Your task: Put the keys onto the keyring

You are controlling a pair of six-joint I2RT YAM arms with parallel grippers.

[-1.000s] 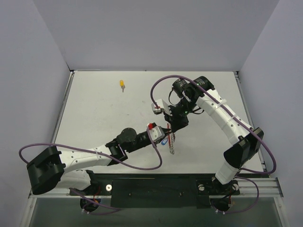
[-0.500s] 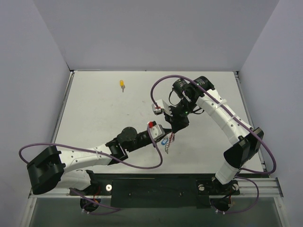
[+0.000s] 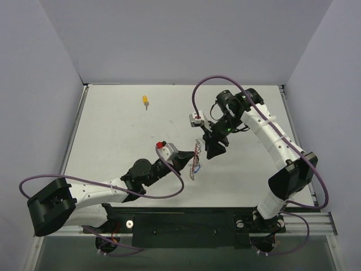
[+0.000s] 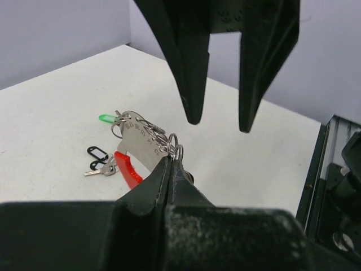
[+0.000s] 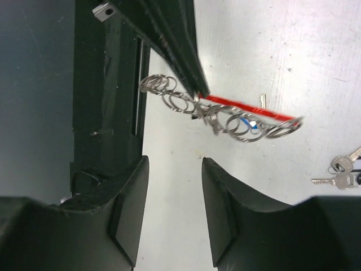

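My left gripper (image 4: 171, 159) is shut on the small silver rings of the keyring (image 4: 141, 137), which carries a red arc (image 4: 127, 170) and a silver plate. Seen from above, the keyring (image 3: 196, 158) hangs at the left gripper's (image 3: 185, 160) tip, mid-table. My right gripper (image 3: 212, 151) stands open just right of it, touching nothing; its fingers (image 4: 194, 84) loom over the ring. From the right wrist, the right gripper (image 5: 174, 162) is empty below the ring chain (image 5: 225, 117). Two black-tagged keys (image 4: 99, 162) lie on the table. A yellow-tagged key (image 3: 145, 101) lies far back left.
The loose silver keys (image 5: 340, 172) lie on the white table to the right of the right gripper. Grey walls (image 3: 45, 84) stand round the table on three sides. Purple cables (image 3: 169, 192) loop over both arms near the middle.
The right gripper has opened and let go of the keyring. The left gripper has shut on the keyring and shifted it up and to the left.
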